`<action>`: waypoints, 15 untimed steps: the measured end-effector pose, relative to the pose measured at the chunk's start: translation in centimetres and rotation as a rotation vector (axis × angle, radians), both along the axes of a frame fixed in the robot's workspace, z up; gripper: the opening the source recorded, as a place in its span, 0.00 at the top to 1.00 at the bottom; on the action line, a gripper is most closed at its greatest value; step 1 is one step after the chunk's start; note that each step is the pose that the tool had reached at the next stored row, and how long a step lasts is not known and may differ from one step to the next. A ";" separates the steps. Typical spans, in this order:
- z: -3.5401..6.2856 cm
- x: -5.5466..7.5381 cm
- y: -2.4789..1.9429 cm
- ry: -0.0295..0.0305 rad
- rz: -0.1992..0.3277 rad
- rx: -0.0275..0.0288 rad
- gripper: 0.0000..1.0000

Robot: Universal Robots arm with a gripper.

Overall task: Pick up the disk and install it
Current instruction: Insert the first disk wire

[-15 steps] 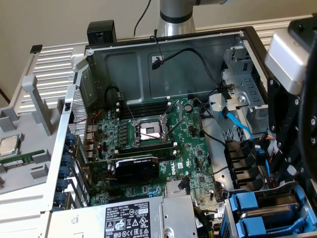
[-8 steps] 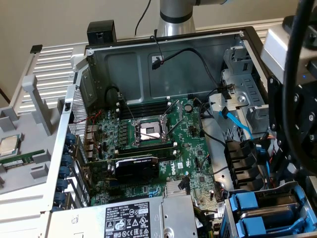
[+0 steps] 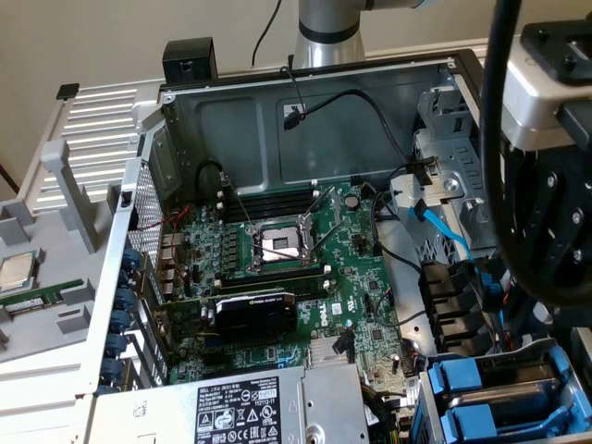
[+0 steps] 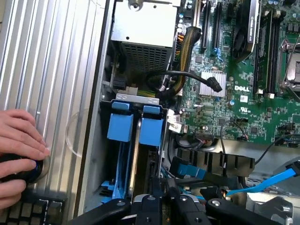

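An open computer case (image 3: 277, 111) lies with its circuit board (image 3: 356, 277) facing up. Take the chip socket (image 3: 280, 244) as the middle of the dial in the exterior view. At 6 o'clock from it sits a black card (image 3: 254, 314), and farther along the same line is the power supply (image 3: 250, 407) with its white label. At 12 o'clock the arm (image 3: 328, 32) rises behind the case's back wall. At 9 o'clock, outside the case, a small square chip (image 3: 17, 271) lies in a grey holder (image 3: 55, 324), with a green memory stick (image 3: 32, 301) just beside it. At 3 o'clock a light-blue cable (image 3: 442, 229) slants down past a row of black plugs (image 3: 453, 296). At 4 to 5 o'clock, in the corner of the case, two blue carrier fronts show side by side under the arm's dark head. In the wrist view both stand on edge in the drive bay (image 4: 136, 97). The disk (image 4: 151, 132) is the one nearer the circuit board, with a thin silver edge along its side. The other carrier (image 4: 119, 126) is just beside it, nearer the case wall. The gripper (image 4: 161, 206) hangs right over the bay, roughly in line with the disk. Whether it touches the disk, and how its jaws stand, cannot be told. Outside the case a person's hand (image 4: 18, 150) rests on a dark computer mouse (image 4: 28, 171) on a ribbed silver panel (image 4: 56, 70).
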State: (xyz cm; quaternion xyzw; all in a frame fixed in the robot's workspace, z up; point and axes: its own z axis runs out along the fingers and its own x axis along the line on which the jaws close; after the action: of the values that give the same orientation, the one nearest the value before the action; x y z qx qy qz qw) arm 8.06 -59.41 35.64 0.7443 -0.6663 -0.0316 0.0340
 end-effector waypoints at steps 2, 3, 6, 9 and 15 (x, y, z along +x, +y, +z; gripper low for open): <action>-0.04 0.0 0.01 0.0010 -0.001 -0.0116 0.83; -0.07 0.0 0.01 0.0016 -0.002 -0.0227 0.83; -0.09 0.0 0.01 0.0091 -0.008 -0.0478 0.83; -0.07 0.0 0.01 0.0180 -0.029 -0.0503 0.83; -0.09 0.0 0.02 0.0283 -0.088 -0.0499 0.83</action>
State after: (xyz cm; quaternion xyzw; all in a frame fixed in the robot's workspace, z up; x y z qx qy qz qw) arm 8.05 -59.39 35.55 0.7128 -0.6982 -0.0269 0.0606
